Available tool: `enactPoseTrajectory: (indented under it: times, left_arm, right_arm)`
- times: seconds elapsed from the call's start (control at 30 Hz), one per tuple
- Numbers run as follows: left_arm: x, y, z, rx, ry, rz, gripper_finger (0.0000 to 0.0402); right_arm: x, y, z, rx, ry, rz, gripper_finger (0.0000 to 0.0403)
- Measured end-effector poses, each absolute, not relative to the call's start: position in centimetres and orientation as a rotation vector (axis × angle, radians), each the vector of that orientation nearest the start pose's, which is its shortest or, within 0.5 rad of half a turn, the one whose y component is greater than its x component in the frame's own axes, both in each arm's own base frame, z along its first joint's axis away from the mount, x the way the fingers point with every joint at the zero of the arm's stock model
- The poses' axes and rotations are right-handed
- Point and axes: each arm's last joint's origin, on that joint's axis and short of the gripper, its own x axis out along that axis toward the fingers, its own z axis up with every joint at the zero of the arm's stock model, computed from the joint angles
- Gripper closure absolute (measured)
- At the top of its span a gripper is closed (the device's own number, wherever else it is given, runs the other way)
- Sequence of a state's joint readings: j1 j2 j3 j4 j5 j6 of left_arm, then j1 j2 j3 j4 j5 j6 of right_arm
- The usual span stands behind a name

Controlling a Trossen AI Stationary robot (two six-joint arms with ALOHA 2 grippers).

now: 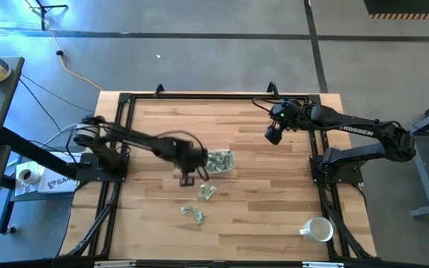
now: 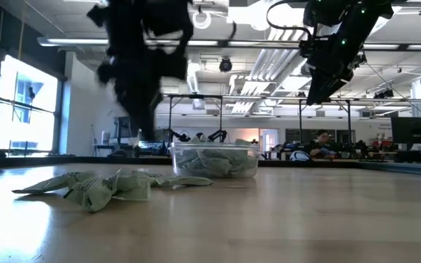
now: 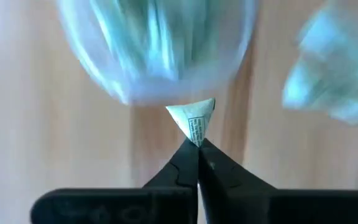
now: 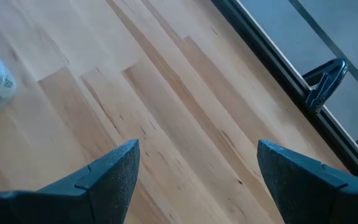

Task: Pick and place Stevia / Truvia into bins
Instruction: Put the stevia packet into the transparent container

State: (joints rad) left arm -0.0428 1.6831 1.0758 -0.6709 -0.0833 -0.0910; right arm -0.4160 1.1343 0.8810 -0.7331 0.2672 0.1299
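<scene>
Packet (image 3: 194,118) pinched by one corner between my left gripper's (image 3: 197,149) closed fingertips, white paper with small print, held above the tabletop. Clear bin (image 1: 220,161) sits mid-table, already holding a heap of green-and-white packets; my left gripper (image 1: 188,177) hangs just beside it, on its near-left side. Loose packets (image 1: 208,191) lie on the wood close to the bin, more (image 1: 194,214) a little farther toward the table's front edge. My right gripper (image 1: 274,135) waits raised near the back right, well apart from the bin, fingers (image 4: 114,171) spread wide and holding nothing. White mug (image 1: 319,230) at front right.
</scene>
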Motion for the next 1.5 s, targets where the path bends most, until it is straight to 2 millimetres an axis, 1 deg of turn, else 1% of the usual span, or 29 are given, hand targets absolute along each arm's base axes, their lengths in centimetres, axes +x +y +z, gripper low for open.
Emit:
enactPoseTrajectory:
  times: [0.07,0.1,0.13,0.2,0.27,0.3,0.33,0.37,0.43,0.53,0.67,0.8,0.83,0.93,1.03,1.13,1.23,1.27,1.4,1.5]
  left_arm:
    - [31.8,0.1,20.5,0.003,1.187,0.075,0.0365]
    - [32.2,0.7,21.2,0.004,1.153,0.064,0.0372]
    - [32.6,1.3,21.7,0.006,1.111,0.05,0.0379]
    - [33.7,2.6,22.7,0.0,1.003,0.026,0.038]
    - [34.9,3.7,23.1,-0.019,0.91,0.008,0.038]
    - [35.3,4.2,22.8,-0.031,0.904,0.002,0.0379]
    - [35.6,4.6,22.0,-0.048,0.934,-0.006,0.0375]
    - [35.9,4.9,21.2,-0.068,0.961,-0.02,0.037]
    - [36.2,5.2,20.3,-0.128,0.986,-0.056,0.0359]
    - [36.7,5.0,20.3,-0.164,0.98,-0.057,0.0336]
    - [36.2,4.3,20.1,-0.147,1.047,-0.011,0.03]
    - [34.8,3.6,21.0,-0.127,1.127,0.037,0.0253]
    - [34.1,3.5,21.0,-0.137,1.184,0.054,0.0241]
    - [32.5,2.3,22.0,-0.169,1.273,0.055,0.0211]
    - [30.6,0.1,22.8,-0.142,1.341,-0.023,0.0196]
    - [29.0,-2.7,22.4,-0.104,1.387,-0.148,0.0195]
    - [28.2,-5.6,21.8,-0.079,1.386,-0.248,0.0203]
    - [28.0,-6.6,21.5,-0.076,1.376,-0.271,0.0206]
    - [28.1,-10.3,20.6,-0.077,1.227,-0.351,0.0211]
    - [27.9,-11.8,19.4,-0.114,1.154,-0.336,0.021]
  right_arm:
    - [19.2,-9.4,26.0,0.183,0.959,-0.705,0.0089]
    - [19.2,-9.4,26.0,0.182,0.958,-0.707,0.0089]
    - [19.2,-9.4,26.0,0.183,0.958,-0.707,0.0089]
    - [19.2,-9.4,26.0,0.187,0.955,-0.711,0.0089]
    - [19.2,-9.4,26.0,0.201,0.949,-0.719,0.0089]
    - [19.2,-9.4,26.0,0.207,0.946,-0.723,0.0089]
    - [19.2,-9.4,26.0,0.217,0.943,-0.728,0.0089]
    - [19.2,-9.4,26.0,0.223,0.941,-0.733,0.0089]
    - [19.2,-9.4,26.0,0.226,0.944,-0.733,0.0089]
    - [19.1,-9.3,25.9,0.225,0.95,-0.736,0.0089]
    - [19.1,-9.3,25.9,0.227,0.956,-0.735,0.0089]
    - [19.1,-9.3,25.9,0.229,0.957,-0.73,0.0089]
    - [19.1,-9.3,25.9,0.227,0.956,-0.729,0.0089]
    - [19.1,-9.3,25.9,0.223,0.956,-0.726,0.0089]
    - [19.2,-9.3,26.0,0.214,0.952,-0.721,0.0089]
    - [19.2,-9.3,26.0,0.194,0.956,-0.706,0.0089]
    - [19.2,-9.3,26.0,0.181,0.961,-0.695,0.0089]
    - [19.2,-9.3,26.0,0.179,0.961,-0.694,0.0089]
    - [19.2,-9.3,26.0,0.188,0.961,-0.677,0.0089]
    - [19.3,-9.3,26.0,0.197,0.96,-0.661,0.0089]
